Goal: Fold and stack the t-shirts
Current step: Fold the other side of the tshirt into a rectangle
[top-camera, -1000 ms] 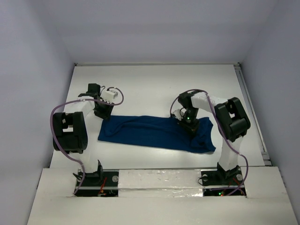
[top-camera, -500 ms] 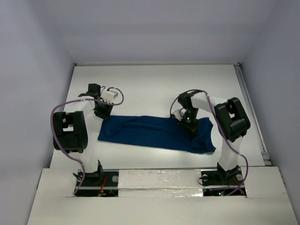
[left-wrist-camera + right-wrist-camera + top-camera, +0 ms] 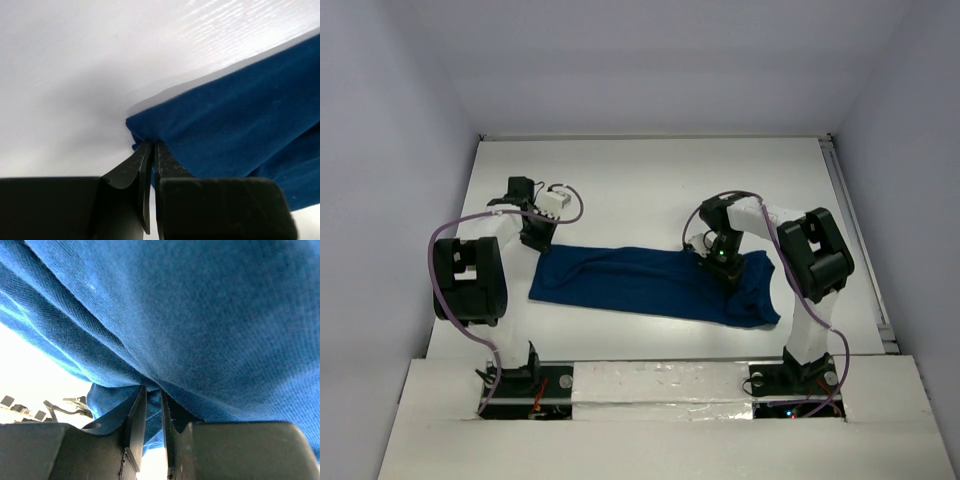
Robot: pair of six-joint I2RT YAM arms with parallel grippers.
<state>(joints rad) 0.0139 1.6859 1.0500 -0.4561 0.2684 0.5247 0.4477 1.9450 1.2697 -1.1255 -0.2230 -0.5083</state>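
The t-shirt [image 3: 650, 285] lies on the surface [image 3: 650, 180] as a long, already narrowed band running left to right between the two arms, plain blue side up and no print showing. The left gripper [image 3: 152, 145] is down at the band's far-left corner, its fingers drawn together with only a thin sliver between them, pinching the very tip of that corner. The right gripper [image 3: 152, 390] sits in the middle of the band's width, toward the right end, clamped on a thicker bunch of cloth that drapes over its fingers. With only the far-left corner taken at the far edge, the step in hand looks like the start of a fold: the pick-up is made and the lift has not begun, since the cloth rests flat on the surface in the overhead view. The next move probably calls for the left arm to draw its corner toward the far side while the right arm stays still, keeping the cloth taut between them so it does not sag or bunch. The left pinch holds very little cloth, so a slow, even pull seems wise or the corner may slip free.
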